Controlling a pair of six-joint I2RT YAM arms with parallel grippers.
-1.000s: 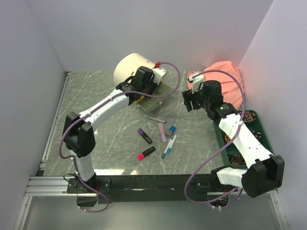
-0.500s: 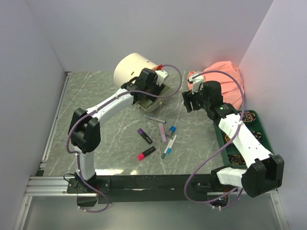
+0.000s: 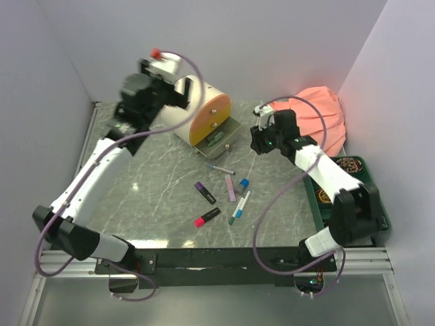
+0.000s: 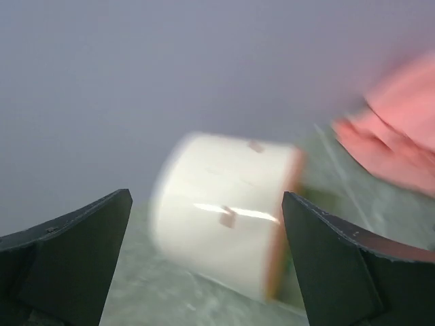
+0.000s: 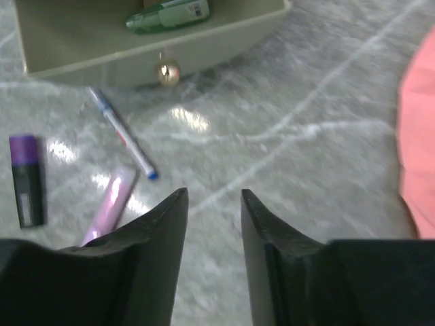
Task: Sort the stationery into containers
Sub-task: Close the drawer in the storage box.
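Note:
The cream drum cabinet (image 3: 204, 109) lies at the back, its orange front (image 3: 206, 127) facing the table. Its lower drawer (image 3: 224, 138) is pulled out and holds a green piece (image 5: 170, 13); the drawer wall (image 5: 136, 51) and knob (image 5: 167, 71) show in the right wrist view. On the table lie a thin white pen (image 3: 219, 168), a purple highlighter (image 3: 205, 192), a lilac marker (image 3: 230, 187), a blue-capped highlighter (image 3: 242, 185), a teal-tipped pen (image 3: 239, 208) and a pink-black highlighter (image 3: 207, 217). My left gripper (image 3: 173, 92) is raised high on the near left side of the cabinet, wide open and empty. My right gripper (image 3: 258, 141) hovers just right of the drawer, jaws narrowly apart and empty.
A pink cloth (image 3: 316, 115) lies bunched at the back right. A dark green compartment tray (image 3: 372, 204) sits along the right edge under my right arm. White walls close in the back and both sides.
My left arm has swung up and left, away from the drawer, and its jaws have opened wide. The right gripper has shifted slightly toward the drawer and its jaws have narrowed.

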